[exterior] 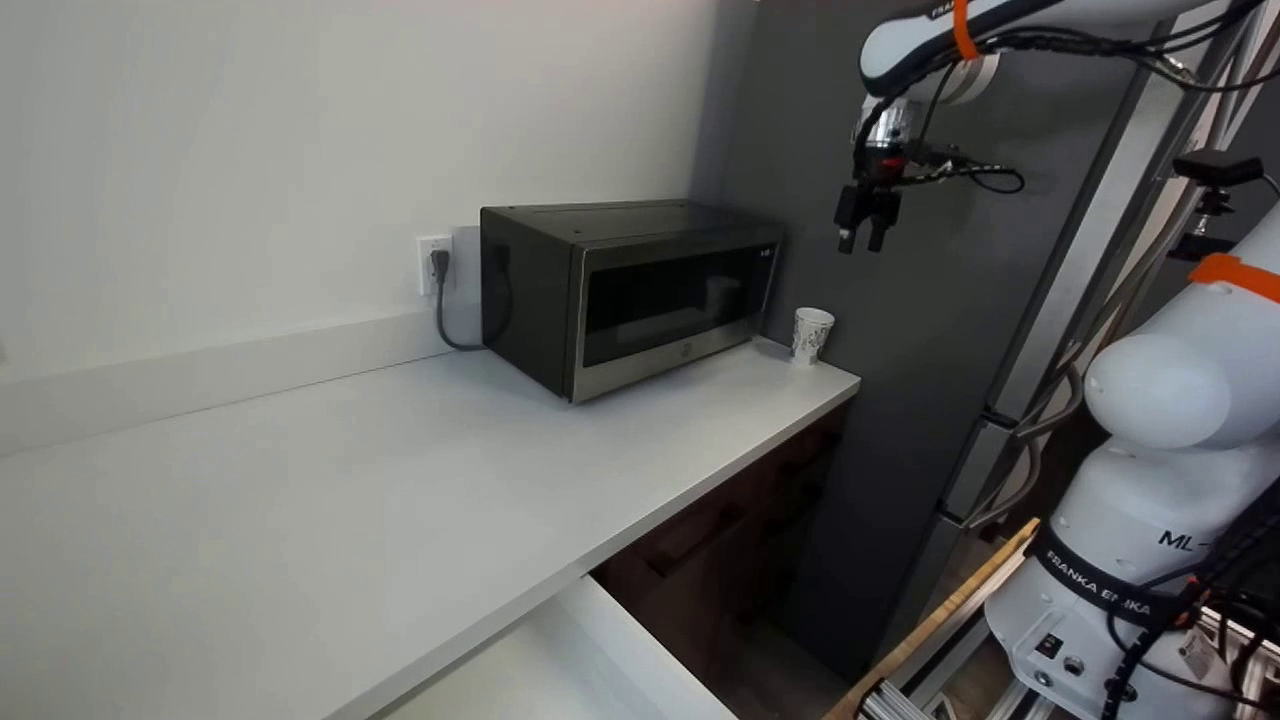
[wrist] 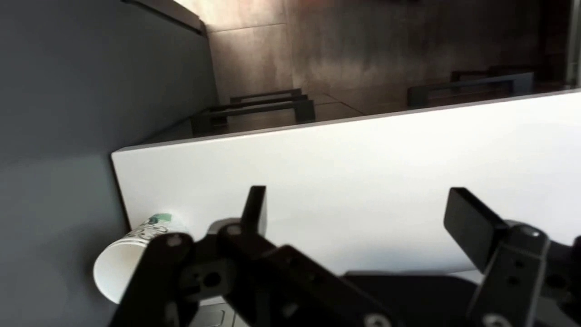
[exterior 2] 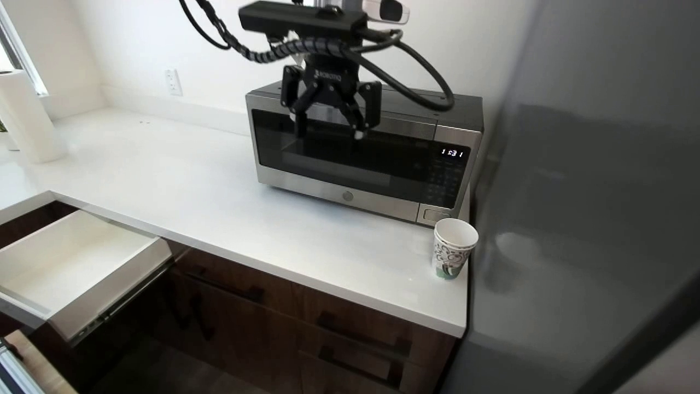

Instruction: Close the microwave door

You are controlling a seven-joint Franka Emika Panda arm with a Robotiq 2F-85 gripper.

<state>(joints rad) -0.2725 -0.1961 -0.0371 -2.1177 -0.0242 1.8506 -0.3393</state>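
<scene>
The microwave [exterior: 530, 310] is a dark box with a silver-trimmed front on the white counter, and it also shows in an exterior view [exterior 2: 456, 109]. Its door [exterior: 640, 365] sits flush with the body, shut, with a dark window; it also shows in an exterior view [exterior 2: 306, 189]. A lit clock shows beside the window. In the wrist view only a silver front corner of the microwave [wrist: 212, 316] shows at the bottom left. My gripper [exterior: 861, 242] points down, open and empty, above and in front of the microwave, not touching it. It also shows in an exterior view [exterior 2: 329, 134] and the wrist view [wrist: 358, 206].
White patterned paper cups [exterior 2: 455, 249] stand stacked at the counter's corner, next to the microwave's front. A tall grey refrigerator [exterior: 890, 400] borders the counter [exterior 2: 208, 191]. A white drawer [exterior 2: 112, 284] is pulled out below it. A paper towel roll [exterior 2: 30, 120] stands at the far end.
</scene>
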